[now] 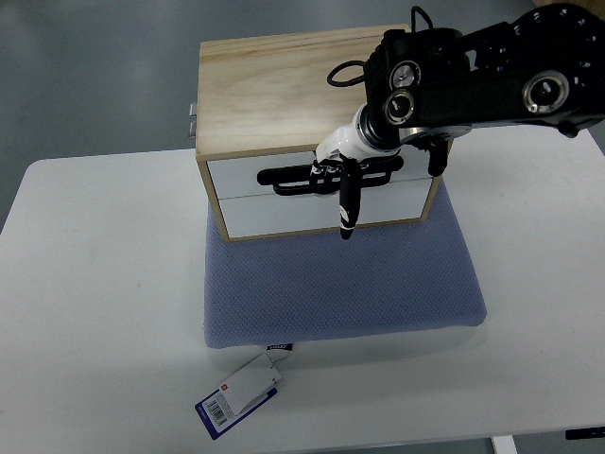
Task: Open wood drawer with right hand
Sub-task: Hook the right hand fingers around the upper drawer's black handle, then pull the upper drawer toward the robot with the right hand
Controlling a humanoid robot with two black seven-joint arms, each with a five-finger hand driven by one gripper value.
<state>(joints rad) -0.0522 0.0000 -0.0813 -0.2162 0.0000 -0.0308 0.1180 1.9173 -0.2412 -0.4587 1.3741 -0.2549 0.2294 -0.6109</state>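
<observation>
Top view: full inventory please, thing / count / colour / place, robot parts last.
Table: 1, white, fills most of the frame.
Cushion: 1, blue-grey mesh, on the table centre, under the drawer box.
Tag: 1, white and blue with a barcode, on the table at the cushion's near left corner.
Wood drawer box: 1, light wood, on the far part of the cushion.
Drawer fronts: 2, white, stacked, both look closed.
Handle: 1 seen, black, on the upper drawer front.
Metal bracket: 1, grey, at the box's left side.
Right hand: 1, white and black, on the handle; grip unclear.
Right arm: 1, black, entering from the right edge.
</observation>
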